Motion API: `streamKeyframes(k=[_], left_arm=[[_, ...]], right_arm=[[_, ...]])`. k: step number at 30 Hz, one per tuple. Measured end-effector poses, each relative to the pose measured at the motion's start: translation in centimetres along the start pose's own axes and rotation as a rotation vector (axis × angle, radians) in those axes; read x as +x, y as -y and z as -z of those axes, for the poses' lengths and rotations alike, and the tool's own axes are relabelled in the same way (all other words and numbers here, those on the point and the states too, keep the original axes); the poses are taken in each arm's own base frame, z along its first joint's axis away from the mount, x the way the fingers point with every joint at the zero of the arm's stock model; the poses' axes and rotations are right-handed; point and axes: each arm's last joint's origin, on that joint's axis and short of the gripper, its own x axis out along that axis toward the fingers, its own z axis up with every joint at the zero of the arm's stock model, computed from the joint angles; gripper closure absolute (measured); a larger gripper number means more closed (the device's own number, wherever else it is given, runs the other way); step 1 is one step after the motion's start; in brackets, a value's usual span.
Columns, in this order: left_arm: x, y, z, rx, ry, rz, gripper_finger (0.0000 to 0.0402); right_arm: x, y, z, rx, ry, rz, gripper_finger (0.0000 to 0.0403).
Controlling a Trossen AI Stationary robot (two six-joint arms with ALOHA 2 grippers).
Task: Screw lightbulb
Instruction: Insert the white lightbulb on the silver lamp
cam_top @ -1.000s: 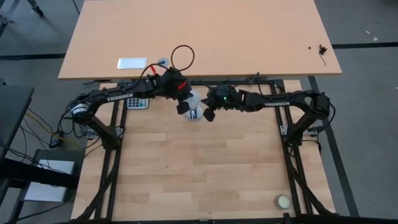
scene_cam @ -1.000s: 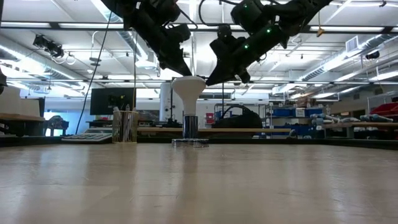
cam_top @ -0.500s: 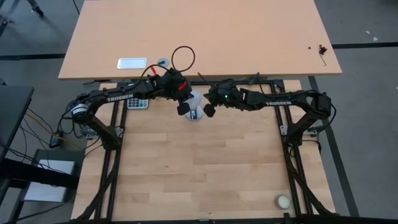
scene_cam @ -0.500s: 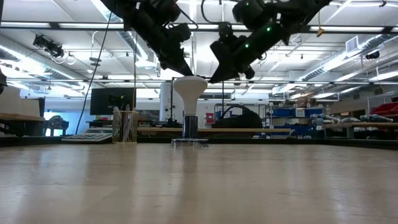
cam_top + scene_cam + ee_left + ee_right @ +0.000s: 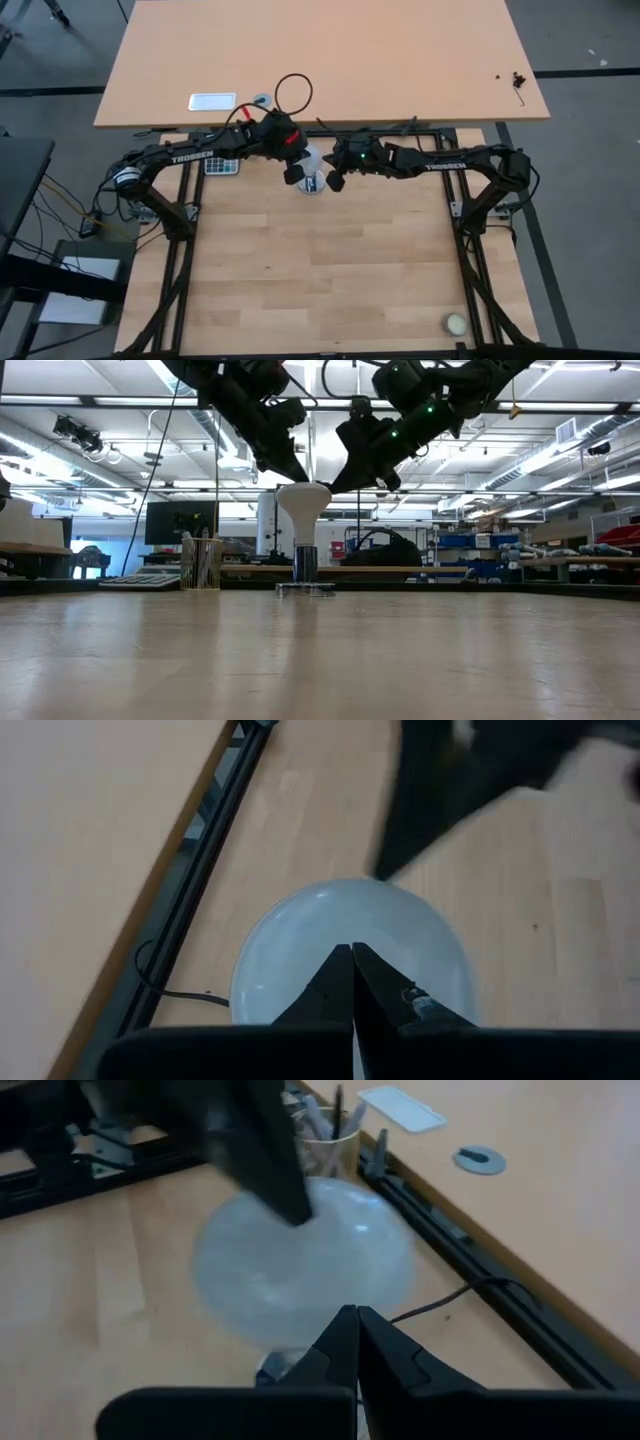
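Now right tool (image 5: 345, 478) slightly higher, closer beside lightbulb (image 5: 304, 503).

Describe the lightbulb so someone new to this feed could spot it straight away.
Start at the table's far edge, where the left gripper and right gripper nearly meet. The lightbulb stands upright between them, globe up, on a silver socket disc. Unlike the small cream ball at the near right corner, it is frosted white, larger and tapering.

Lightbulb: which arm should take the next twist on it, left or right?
Probably the left. Its tool sits at the globe's upper edge in the low view, fingers shut, and the left wrist view looks straight down on the lightbulb. The right tool, also shut, meets it more from the side.
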Motion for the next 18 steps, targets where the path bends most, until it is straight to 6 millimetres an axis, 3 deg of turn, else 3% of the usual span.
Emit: streamKeyframes(k=[5, 9, 18], left_arm=[[0.1, 0.0, -0.1, 0.001, 0.007, 0.001, 0.0402], [0.1, 0.0, 0.0, 0.002, 0.006, 0.003, 0.0402], [0.0, 0.0, 0.0, 0.001, 0.005, 0.003, 0.0402]], right_arm=[[-0.3, -2.0, 0.4, -0.022, -0.025, -0.130, 0.0392], [-0.8, -2.6, -0.2, -0.041, 0.026, -0.100, 0.0392], [-0.1, 1.1, -0.5, 0.000, 0.034, 0.100, 0.0392]])
